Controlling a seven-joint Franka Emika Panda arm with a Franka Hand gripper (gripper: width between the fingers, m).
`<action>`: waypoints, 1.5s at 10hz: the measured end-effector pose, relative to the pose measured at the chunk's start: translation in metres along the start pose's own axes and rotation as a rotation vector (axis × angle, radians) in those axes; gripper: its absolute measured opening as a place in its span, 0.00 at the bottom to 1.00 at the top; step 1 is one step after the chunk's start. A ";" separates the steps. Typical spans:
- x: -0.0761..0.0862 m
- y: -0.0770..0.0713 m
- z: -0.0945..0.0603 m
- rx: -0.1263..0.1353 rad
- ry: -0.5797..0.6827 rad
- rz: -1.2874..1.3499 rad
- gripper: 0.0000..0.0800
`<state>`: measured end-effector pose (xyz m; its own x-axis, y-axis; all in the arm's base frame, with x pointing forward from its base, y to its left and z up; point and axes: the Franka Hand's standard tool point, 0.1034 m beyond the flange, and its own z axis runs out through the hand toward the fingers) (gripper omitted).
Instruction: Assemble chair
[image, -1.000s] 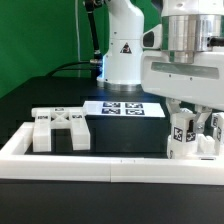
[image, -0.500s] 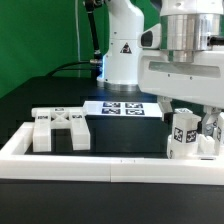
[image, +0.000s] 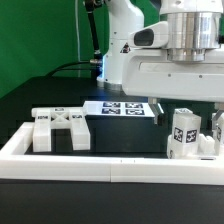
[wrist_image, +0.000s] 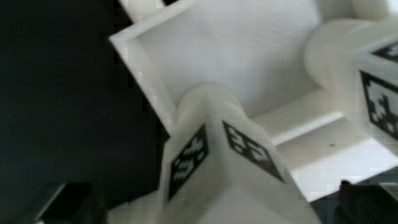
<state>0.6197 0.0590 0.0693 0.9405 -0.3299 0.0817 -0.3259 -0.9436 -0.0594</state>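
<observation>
Gripper (image: 186, 104): jaws spread wide, holding nothing, hanging just above the chair (image: 184, 134), which stands upright directly beneath at the exterior view's right, long axis vertical. Loose cross-shaped part (image: 60, 128) lies well apart toward that view's left; both sit inside the white rail (image: 100, 166), no other container.

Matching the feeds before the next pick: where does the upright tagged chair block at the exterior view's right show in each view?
Exterior view: upright tagged block, far right, behind the white rail.
Wrist view: likely the same block, tall in the centre foreground.
Shared landmark: the second tagged piece close beside it.
</observation>
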 end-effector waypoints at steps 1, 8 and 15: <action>0.000 0.000 0.000 0.000 0.000 -0.072 0.81; 0.000 0.000 0.000 -0.017 0.002 -0.451 0.81; 0.001 0.002 0.001 -0.012 0.005 -0.218 0.36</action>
<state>0.6201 0.0563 0.0679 0.9884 -0.1178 0.0960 -0.1156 -0.9929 -0.0283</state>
